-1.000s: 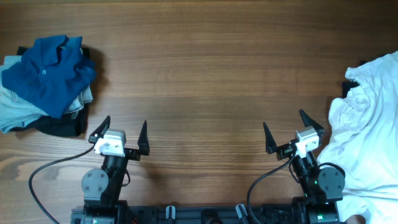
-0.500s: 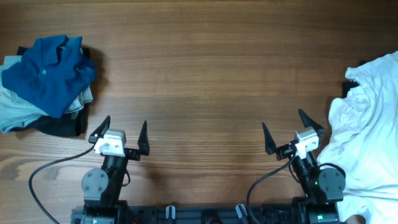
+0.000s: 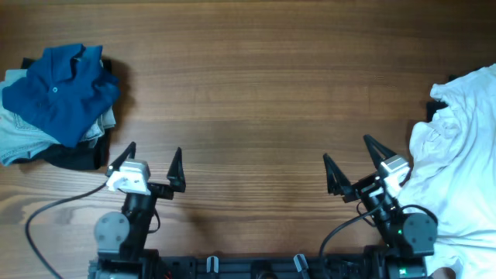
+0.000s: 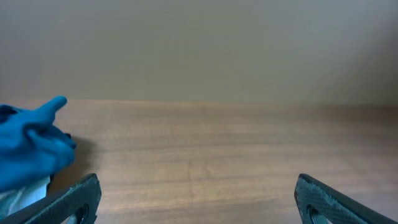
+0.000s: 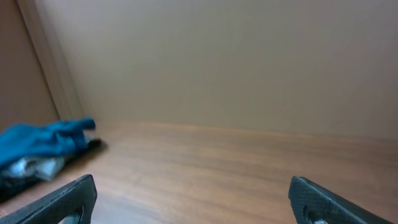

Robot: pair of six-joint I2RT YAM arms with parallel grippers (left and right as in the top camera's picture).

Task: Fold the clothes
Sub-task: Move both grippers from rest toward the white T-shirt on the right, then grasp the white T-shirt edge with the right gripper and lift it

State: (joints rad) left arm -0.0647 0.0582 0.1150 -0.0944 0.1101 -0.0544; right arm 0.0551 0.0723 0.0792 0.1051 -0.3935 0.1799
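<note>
A crumpled white shirt (image 3: 457, 163) lies at the table's right edge, partly out of the overhead view. My right gripper (image 3: 353, 159) is open and empty, just left of the shirt, near the front edge. My left gripper (image 3: 149, 159) is open and empty at the front left. In the left wrist view the left gripper (image 4: 199, 199) has its jaws wide apart over bare wood. In the right wrist view the right gripper (image 5: 193, 199) is likewise wide open over bare wood. The white shirt does not show in either wrist view.
A pile of clothes topped by a blue polo shirt (image 3: 62, 93) sits at the far left of the wooden table (image 3: 256, 85), over light denim and dark fabric. It also shows in the left wrist view (image 4: 28, 146) and the right wrist view (image 5: 43, 146).
The right gripper has turned and shifted slightly right, toward the white shirt. The left gripper has risen slightly. Both stay open.
</note>
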